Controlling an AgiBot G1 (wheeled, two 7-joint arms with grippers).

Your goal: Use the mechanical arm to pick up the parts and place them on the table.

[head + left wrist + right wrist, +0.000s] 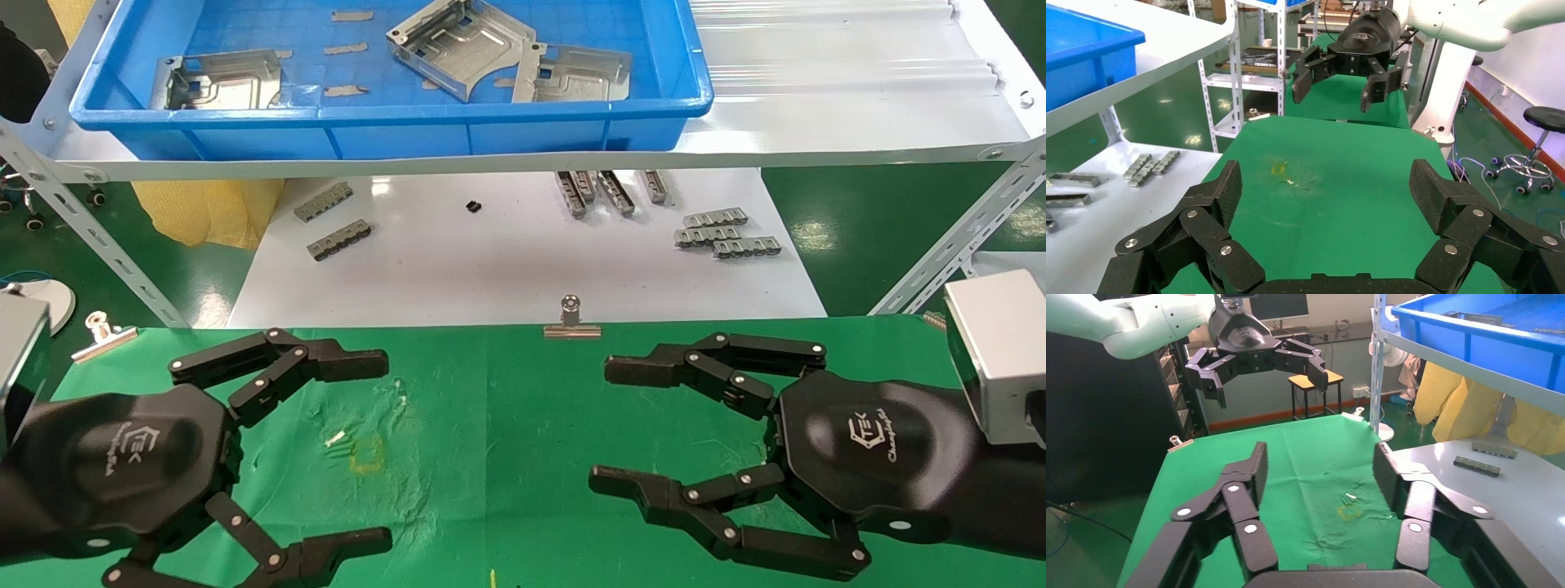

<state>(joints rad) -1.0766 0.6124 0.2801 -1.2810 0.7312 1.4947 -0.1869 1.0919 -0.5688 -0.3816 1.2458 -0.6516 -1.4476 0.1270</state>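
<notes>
Three silvery sheet-metal parts lie in the blue bin (392,122) on the upper shelf: one at the left (219,80), one tilted in the middle (460,42), one to its right (580,75). My left gripper (384,449) is open and empty over the green table (490,425) at the near left. My right gripper (609,425) is open and empty at the near right, facing the left one. Each wrist view shows its own open fingers (1223,190) (1257,468) over bare green cloth, with the other gripper farther off (1333,89) (1263,380).
A white board (507,261) below the shelf carries small grey slotted bars (723,233) (331,224). Binder clips (572,320) (102,333) hold the cloth's far edge. Angled shelf struts (90,229) (956,245) stand at both sides. A yellow mark (366,457) is on the cloth.
</notes>
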